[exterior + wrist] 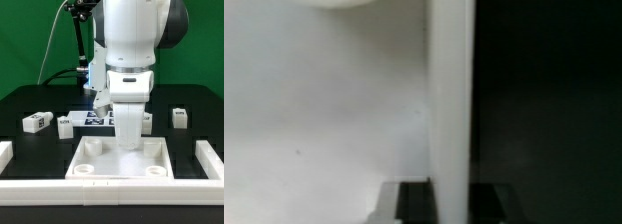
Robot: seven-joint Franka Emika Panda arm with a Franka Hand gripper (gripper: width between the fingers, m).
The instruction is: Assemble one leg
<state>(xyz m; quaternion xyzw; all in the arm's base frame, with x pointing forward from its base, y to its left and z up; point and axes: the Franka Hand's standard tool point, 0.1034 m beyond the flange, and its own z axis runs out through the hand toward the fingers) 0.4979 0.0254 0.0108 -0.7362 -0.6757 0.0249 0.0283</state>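
You're at an early step: no leg is picked up, and your gripper [128, 146] is down at the far rim of the large white tray-like piece [120, 176] in the lower centre of the exterior view. In the wrist view the two dark fingers [407, 204] stand on either side of a white upright strip, which I take to be that piece's wall. They squeeze it, not only straddle it.

The legs lie on the black table behind the tray-like piece. The far-left leg [36, 122] is at the middle left of the frame, the second leg [65, 127] is just beside it, and the right-side leg [179, 117] is at the middle right, well apart from the gripper. The marker board [97, 118] shows just behind the arm.

My judgement: you're settling the tray-like piece first. Next you'd free the wall, lift clear, move over a leg and line your fingers across its narrow faces
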